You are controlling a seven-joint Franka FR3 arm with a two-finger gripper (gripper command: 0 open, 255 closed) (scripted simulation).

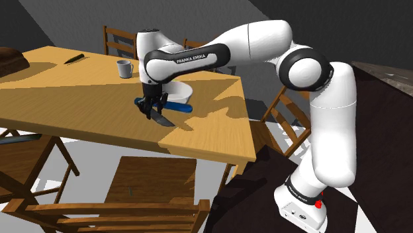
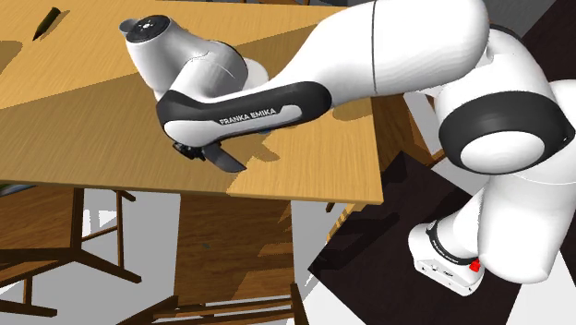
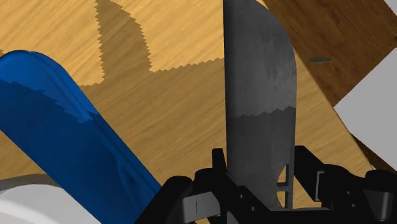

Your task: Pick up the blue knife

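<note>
gripper (image 3: 254,191) has its two black fingers closed on the dark grey blade (image 3: 257,108) of the blue knife (image 1: 163,118), pinching it near its base; the blade points away from the hand, down toward the table (image 1: 79,99), and i cannot tell if the tip touches the wood. a broad blue part (image 3: 70,127) runs aslant just beside the blade; in the shoulder view it reaches from under the hand to the white bowl (image 1: 177,89). whether it joins the blade under the fingers i cannot tell

the bowl stands on the table just behind the gripper, and the arm covers most of it, so its inside is hidden. a pale mug (image 1: 124,67) stands upright farther back, apart from the bowl; its inside is dark and i cannot tell what it holds

the table is of light wood with a plain grain, and the arm throws shadows on it. near the far corner lies a small dark slim thing (image 1: 73,59), well apart from the mug, and a dark brown shape (image 1: 10,61) sits at the shoulder view's left edge. wooden chairs stand behind the table (image 1: 119,41) and in front of it (image 1: 152,185). the floor is pale under the table and dark around the stand (image 1: 301,208); the walls are dark grey
</note>
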